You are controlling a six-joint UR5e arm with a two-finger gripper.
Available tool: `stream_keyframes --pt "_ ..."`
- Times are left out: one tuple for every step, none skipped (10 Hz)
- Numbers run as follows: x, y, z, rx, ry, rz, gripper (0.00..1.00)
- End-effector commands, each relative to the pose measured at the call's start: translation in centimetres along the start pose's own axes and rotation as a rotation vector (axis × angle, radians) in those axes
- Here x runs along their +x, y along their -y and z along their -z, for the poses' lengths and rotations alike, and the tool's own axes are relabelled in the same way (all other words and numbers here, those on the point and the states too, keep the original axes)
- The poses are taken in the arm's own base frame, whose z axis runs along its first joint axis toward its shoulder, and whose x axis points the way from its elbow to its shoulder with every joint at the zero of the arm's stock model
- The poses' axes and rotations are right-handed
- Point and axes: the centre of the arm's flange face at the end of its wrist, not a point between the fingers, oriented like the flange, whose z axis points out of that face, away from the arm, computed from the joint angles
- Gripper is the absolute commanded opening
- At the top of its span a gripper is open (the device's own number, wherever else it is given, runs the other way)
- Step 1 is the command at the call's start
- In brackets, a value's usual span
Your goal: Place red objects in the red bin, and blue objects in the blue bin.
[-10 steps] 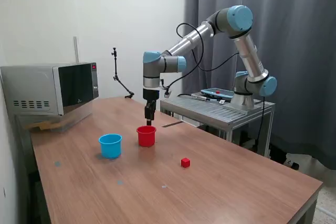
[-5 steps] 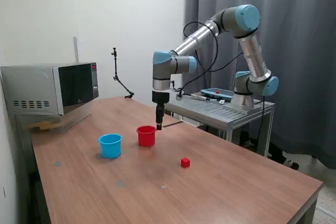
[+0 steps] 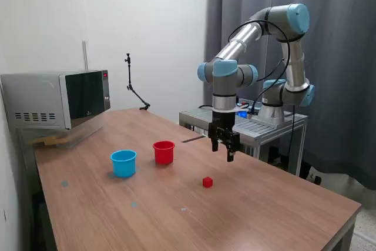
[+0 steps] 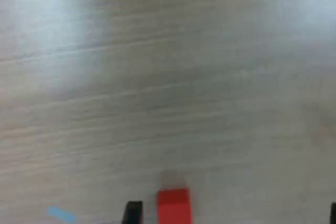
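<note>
Hovering above the table (image 3: pixel 276 204), the gripper (image 3: pixel 226 145) — jaws apart, empty — hangs beyond the lone red cube (image 3: pixel 207 182); descending squarely over it seems next.

The blurred wrist view cuts off the red cube (image 4: pixel 173 206) and the claw's fingertips (image 4: pixel 133 212) beside it at the frame edge.

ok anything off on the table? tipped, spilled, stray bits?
Nothing stands out. The red cup and blue cup stand upright, side by side but apart. One red cube sits alone on the table, with the gripper above and beyond it, holding nothing. Faint pale marks show on the wood; too small to identify.
</note>
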Motion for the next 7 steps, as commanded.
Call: stream_keyframes --pt "-1.4 -0.4 -0.4 0.021 -0.039 0.195 1.00" --pt "-2.8 -1.1 -1.3 0.065 -0.047 0.209 1.00" --pt "-2.8 -1.5 -2.7 0.092 -0.042 0.222 1.00" --pt "-2.7 -2.3 -3.5 0.097 -0.042 0.223 1.00" --pt "-2.6 -2.6 -5.4 0.135 -0.037 0.222 1.00" --pt "-2.2 -2.8 -6.5 0.164 -0.033 0.226 1.00" --pt "-1.8 -2.9 -6.9 0.168 -0.033 0.244 1.00"
